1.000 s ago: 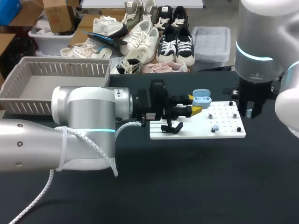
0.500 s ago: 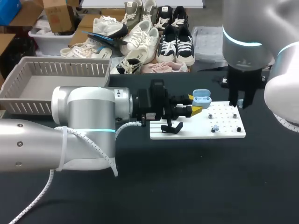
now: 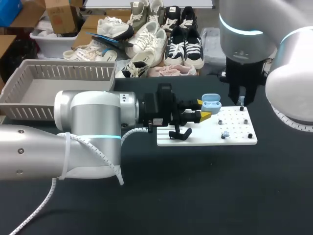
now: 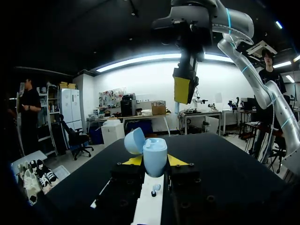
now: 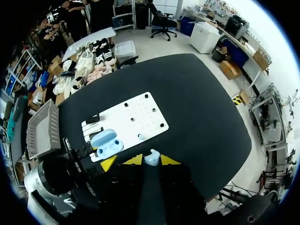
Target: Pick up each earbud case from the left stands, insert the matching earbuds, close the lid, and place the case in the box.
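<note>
My left gripper holds a light blue earbud case over the left part of the white board. In the left wrist view the case sits between the yellow tips of that gripper, its lid swung open. My right gripper hangs over the board's far right corner, shut on a pale blue earbud. A second earbud stands on the board. From the right wrist view the case lies below and to one side of the right gripper.
A grey slatted basket stands at the table's far left. A black stand sits on the board's left end, just under my left gripper. Dark tabletop stretches in front of the board.
My right arm has swung left and toward the back, from the board's right edge to its far right corner, with the earbud still held. The left arm and the case have stayed put.
</note>
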You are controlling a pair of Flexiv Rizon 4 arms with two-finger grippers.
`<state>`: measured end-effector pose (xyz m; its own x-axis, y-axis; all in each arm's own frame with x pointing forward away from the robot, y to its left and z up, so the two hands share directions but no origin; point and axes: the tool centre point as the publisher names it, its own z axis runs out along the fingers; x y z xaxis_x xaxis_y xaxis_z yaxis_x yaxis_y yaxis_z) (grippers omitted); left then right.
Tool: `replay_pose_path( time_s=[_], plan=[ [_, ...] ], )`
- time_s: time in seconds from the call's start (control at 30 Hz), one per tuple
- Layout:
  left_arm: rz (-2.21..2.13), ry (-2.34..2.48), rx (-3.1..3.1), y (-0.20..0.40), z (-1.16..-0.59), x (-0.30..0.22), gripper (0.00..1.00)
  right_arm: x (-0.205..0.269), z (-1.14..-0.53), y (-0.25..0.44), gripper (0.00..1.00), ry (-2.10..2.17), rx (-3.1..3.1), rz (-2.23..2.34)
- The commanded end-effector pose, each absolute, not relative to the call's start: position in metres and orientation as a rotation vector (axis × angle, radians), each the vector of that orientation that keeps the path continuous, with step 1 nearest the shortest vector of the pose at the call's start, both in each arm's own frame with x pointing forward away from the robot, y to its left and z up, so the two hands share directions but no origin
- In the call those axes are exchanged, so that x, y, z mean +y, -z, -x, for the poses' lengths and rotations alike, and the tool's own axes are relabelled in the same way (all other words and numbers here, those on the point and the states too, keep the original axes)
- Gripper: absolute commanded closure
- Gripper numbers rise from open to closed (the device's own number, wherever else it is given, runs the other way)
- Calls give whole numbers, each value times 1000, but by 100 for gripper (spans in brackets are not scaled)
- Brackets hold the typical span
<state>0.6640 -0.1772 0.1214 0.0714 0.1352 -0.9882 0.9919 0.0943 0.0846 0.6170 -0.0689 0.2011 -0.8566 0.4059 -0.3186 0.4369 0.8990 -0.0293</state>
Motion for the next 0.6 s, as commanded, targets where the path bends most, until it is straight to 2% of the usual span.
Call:
replay_pose_path(
  time_s=[0.03, 0.6],
  plan=[
    [-1259, 1008, 1290, -120, -663, -178, 100, -56, -617, -204, 100, 173, 2755, -643],
    [-1259, 1008, 1290, -120, -663, -178, 100, -31, -621, -202, 100, 191, 2751, -705]
  ],
)
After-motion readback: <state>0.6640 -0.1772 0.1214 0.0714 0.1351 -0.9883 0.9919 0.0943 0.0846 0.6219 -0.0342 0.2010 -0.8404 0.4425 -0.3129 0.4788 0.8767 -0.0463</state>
